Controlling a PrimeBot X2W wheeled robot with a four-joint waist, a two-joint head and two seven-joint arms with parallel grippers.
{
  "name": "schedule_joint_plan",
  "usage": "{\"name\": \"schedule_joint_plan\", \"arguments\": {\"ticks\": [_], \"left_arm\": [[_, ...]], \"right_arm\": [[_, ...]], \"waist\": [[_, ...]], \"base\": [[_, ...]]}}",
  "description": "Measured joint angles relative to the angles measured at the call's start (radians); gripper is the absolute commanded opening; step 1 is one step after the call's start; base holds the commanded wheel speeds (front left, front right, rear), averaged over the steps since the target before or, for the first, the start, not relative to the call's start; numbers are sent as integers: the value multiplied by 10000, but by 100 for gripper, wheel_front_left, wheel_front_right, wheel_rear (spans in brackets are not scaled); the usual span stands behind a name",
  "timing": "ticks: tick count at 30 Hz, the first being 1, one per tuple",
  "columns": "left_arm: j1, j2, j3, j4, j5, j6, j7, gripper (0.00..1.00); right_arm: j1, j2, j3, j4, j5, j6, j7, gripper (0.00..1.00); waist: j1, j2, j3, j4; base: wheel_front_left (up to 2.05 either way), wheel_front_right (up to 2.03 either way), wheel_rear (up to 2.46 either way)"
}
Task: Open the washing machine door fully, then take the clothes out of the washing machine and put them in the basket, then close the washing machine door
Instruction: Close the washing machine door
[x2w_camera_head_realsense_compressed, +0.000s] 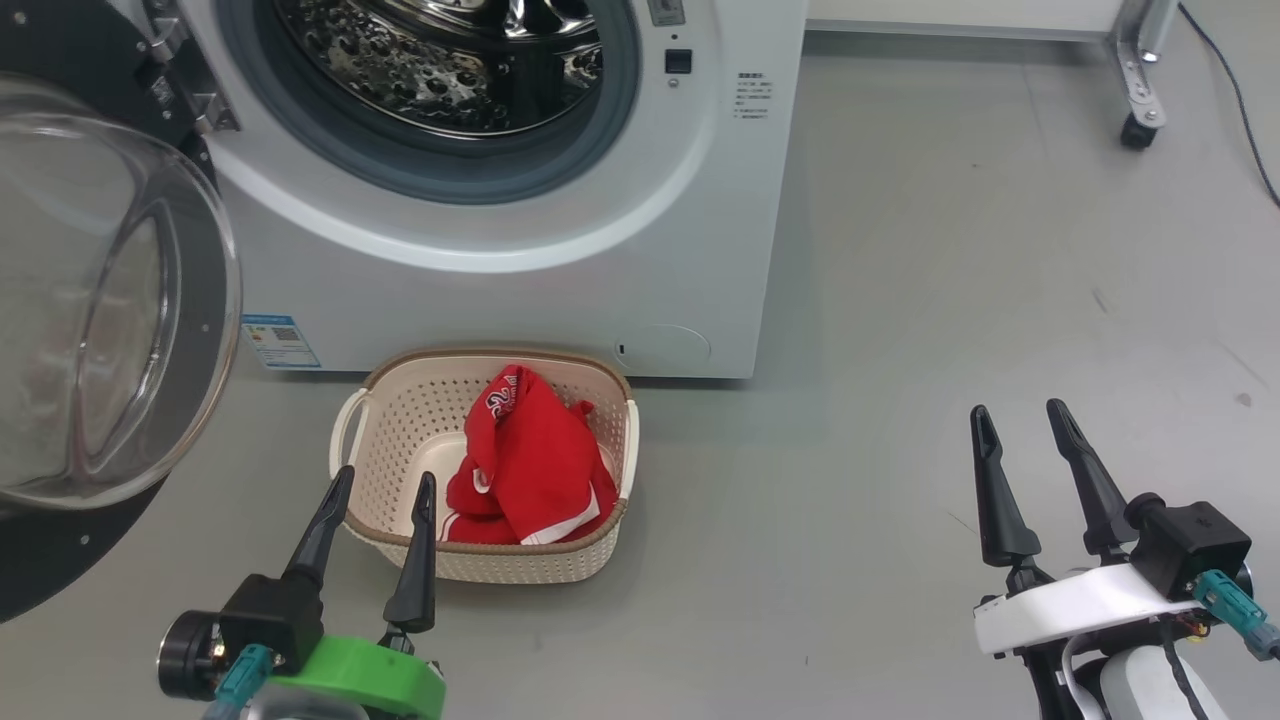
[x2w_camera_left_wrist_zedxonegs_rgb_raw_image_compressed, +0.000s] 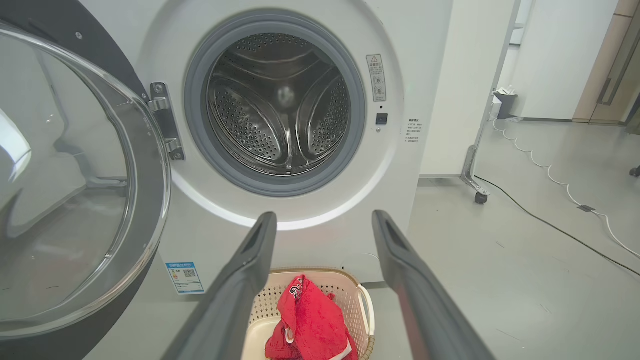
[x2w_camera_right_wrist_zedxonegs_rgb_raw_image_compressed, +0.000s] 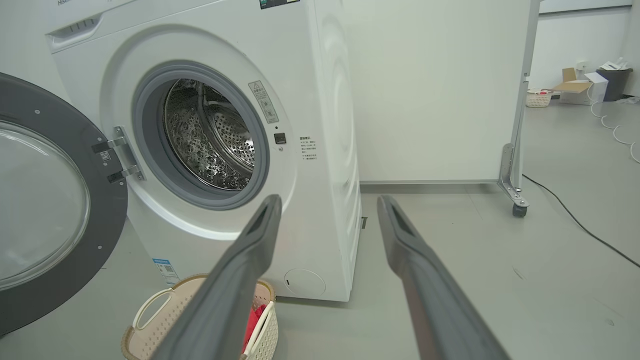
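The white washing machine (x2w_camera_head_realsense_compressed: 560, 270) (x2w_camera_left_wrist_zedxonegs_rgb_raw_image_compressed: 425, 100) (x2w_camera_right_wrist_zedxonegs_rgb_raw_image_compressed: 330, 150) stands with its door (x2w_camera_head_realsense_compressed: 90, 320) (x2w_camera_left_wrist_zedxonegs_rgb_raw_image_compressed: 75, 190) (x2w_camera_right_wrist_zedxonegs_rgb_raw_image_compressed: 45, 210) swung wide open to the left. Its steel drum (x2w_camera_left_wrist_zedxonegs_rgb_raw_image_compressed: 280, 105) looks bare inside. Red clothes (x2w_camera_head_realsense_compressed: 525, 460) (x2w_camera_left_wrist_zedxonegs_rgb_raw_image_compressed: 307, 325) (x2w_camera_right_wrist_zedxonegs_rgb_raw_image_compressed: 252, 322) lie in the cream basket (x2w_camera_head_realsense_compressed: 400, 420) (x2w_camera_left_wrist_zedxonegs_rgb_raw_image_compressed: 362, 300) (x2w_camera_right_wrist_zedxonegs_rgb_raw_image_compressed: 150, 330) on the floor in front of the machine. My left gripper (x2w_camera_head_realsense_compressed: 385, 485) (x2w_camera_left_wrist_zedxonegs_rgb_raw_image_compressed: 322, 220) is open with nothing in it, just short of the basket's near rim. Off to the right, over bare floor, my right gripper (x2w_camera_head_realsense_compressed: 1020, 415) (x2w_camera_right_wrist_zedxonegs_rgb_raw_image_compressed: 327, 202) is open and holds nothing.
A white panel on a castor foot (x2w_camera_head_realsense_compressed: 1140, 110) (x2w_camera_left_wrist_zedxonegs_rgb_raw_image_compressed: 477, 185) (x2w_camera_right_wrist_zedxonegs_rgb_raw_image_compressed: 515, 200) stands to the right of the machine. A black cable (x2w_camera_left_wrist_zedxonegs_rgb_raw_image_compressed: 550, 220) and a white cable (x2w_camera_left_wrist_zedxonegs_rgb_raw_image_compressed: 550, 175) run across the grey floor at the right. Boxes and a bin (x2w_camera_right_wrist_zedxonegs_rgb_raw_image_compressed: 600, 85) sit far back.
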Motion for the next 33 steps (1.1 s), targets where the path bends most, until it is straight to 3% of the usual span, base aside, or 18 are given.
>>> {"name": "schedule_joint_plan", "arguments": {"ticks": [22,33], "left_arm": [[12,4,56,19,-54,157,0,100],[106,8,228,6,-25,169,0,100]], "right_arm": [[199,-29,479,35,13,0,0,100],[217,8,752,73,13,0,0,100]], "waist": [[0,0,-338,2651],[0,0,-542,3536]], "base": [[0,0,0],[0,0,0]]}}
